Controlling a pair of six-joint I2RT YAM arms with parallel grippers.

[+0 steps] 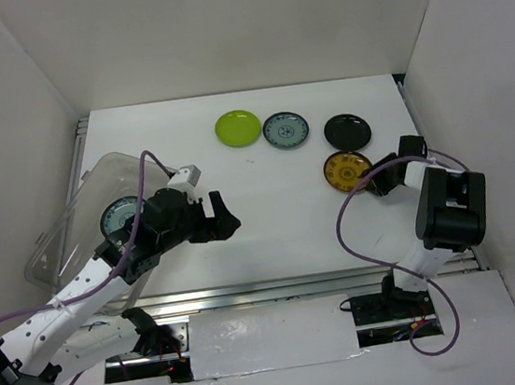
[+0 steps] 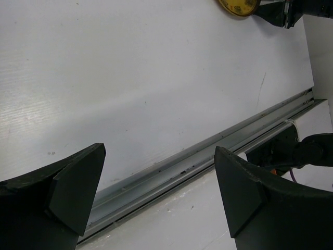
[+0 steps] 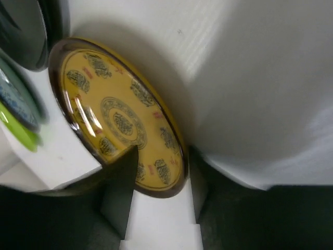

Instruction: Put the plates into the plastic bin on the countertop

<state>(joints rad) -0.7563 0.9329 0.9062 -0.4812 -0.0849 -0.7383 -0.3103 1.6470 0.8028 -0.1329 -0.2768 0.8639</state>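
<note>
The right end effector [image 3: 161, 179] straddles the gold-patterned plate [image 3: 117, 117] at its right rim, grip unclear to me, while the left end effector [image 2: 158, 174] stands wide apart.

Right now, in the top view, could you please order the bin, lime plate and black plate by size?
1. Bin, clearly largest.
2. Lime plate and black plate: they look alike, so I would not rank them.
</note>
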